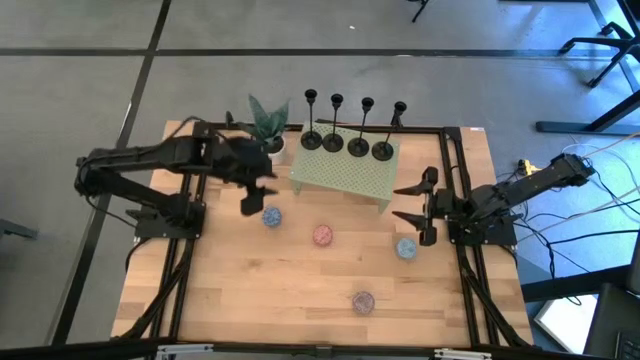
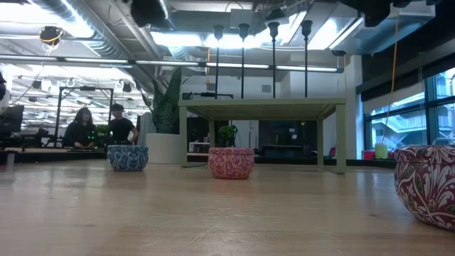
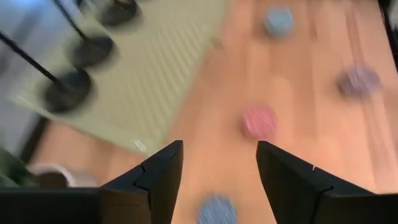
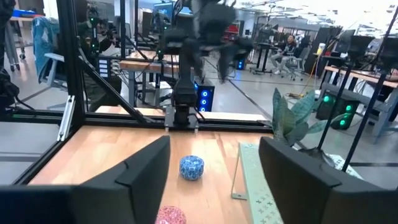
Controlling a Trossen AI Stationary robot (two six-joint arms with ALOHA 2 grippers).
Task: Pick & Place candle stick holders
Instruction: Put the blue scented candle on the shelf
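Purple ball (image 2: 426,183): nearest the low camera, cut off by the picture's edge; it sits on open counter (image 1: 300,290) in front of both arms.
Left gripper (image 1: 257,197): raised over the counter, fingers apart, nothing between them; its wrist picture is smeared.
Blue ball (image 1: 271,216): just beside the left gripper, almost under its tips.
Right gripper (image 1: 414,203): fingers spread wide and empty, beside the green stand (image 1: 345,172).
Second blue ball (image 1: 405,248): just beside the right gripper's nearer finger.
Candle stick holders (image 1: 346,142): four in a row on the stand's far edge, beyond both grippers; the bases are hidden in the low view.
Pink ball (image 1: 322,235): between the two grippers.
Plant (image 1: 268,122): beyond the left gripper, by the stand's end.
Open room: bare wood along the counter's near edge.
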